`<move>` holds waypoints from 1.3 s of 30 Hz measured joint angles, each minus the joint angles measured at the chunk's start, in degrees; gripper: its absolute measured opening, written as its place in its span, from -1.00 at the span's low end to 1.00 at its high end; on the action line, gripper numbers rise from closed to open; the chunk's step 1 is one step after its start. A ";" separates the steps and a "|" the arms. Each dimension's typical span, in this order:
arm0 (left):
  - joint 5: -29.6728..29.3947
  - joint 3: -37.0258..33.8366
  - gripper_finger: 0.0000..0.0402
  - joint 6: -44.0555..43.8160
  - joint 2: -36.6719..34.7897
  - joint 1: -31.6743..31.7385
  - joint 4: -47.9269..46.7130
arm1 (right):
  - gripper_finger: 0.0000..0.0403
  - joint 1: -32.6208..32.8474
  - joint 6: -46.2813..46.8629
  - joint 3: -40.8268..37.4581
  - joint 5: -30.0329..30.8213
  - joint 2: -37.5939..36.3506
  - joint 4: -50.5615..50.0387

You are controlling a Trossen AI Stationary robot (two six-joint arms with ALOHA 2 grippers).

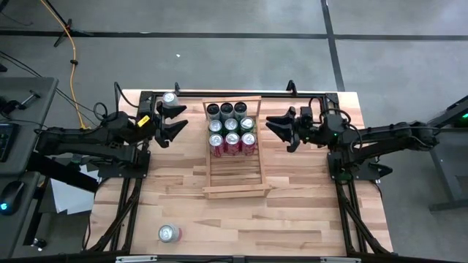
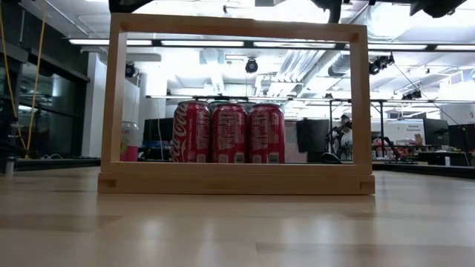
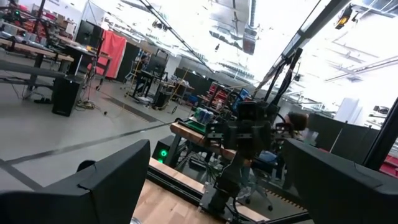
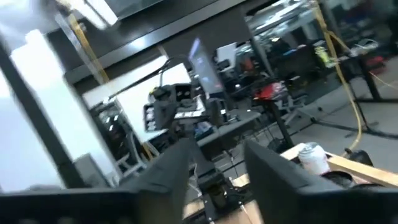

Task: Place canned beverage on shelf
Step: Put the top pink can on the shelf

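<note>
A loose can (image 1: 169, 233) stood well away from the shelf (image 1: 232, 191), near the table's (image 1: 307, 219) front edge (rigid, smooth, likely slippery; best pinched mid-body). Both grippers, left (image 1: 173, 120) and right (image 1: 277, 126), hovered spread and empty beside the shelf.

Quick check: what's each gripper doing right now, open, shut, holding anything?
Left gripper: open, holding nothing, left of the shelf.
Right gripper: open, holding nothing, right of the shelf.
</note>
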 joint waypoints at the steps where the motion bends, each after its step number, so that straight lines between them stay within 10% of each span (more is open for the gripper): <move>1: 0.02 0.00 0.77 0.00 -0.02 0.00 0.02 | -0.29 0.01 1.42 0.00 1.22 0.00 0.03; 12: -7.54 0.11 0.77 -5.72 0.61 0.04 -0.56 | 0.79 -0.02 3.20 0.00 3.61 0.00 -0.22; 23: -16.45 24.60 0.77 -18.03 19.90 26.81 -58.66 | 0.84 -4.68 9.56 0.00 4.31 0.00 -3.36; 29: -13.16 23.46 0.77 -21.74 27.46 39.75 -62.97 | 0.84 -5.31 11.58 0.00 4.43 0.00 -5.32; 39: -15.90 13.79 0.77 -29.65 28.72 43.27 -51.97 | 0.84 -4.68 11.61 0.00 4.23 0.00 -8.43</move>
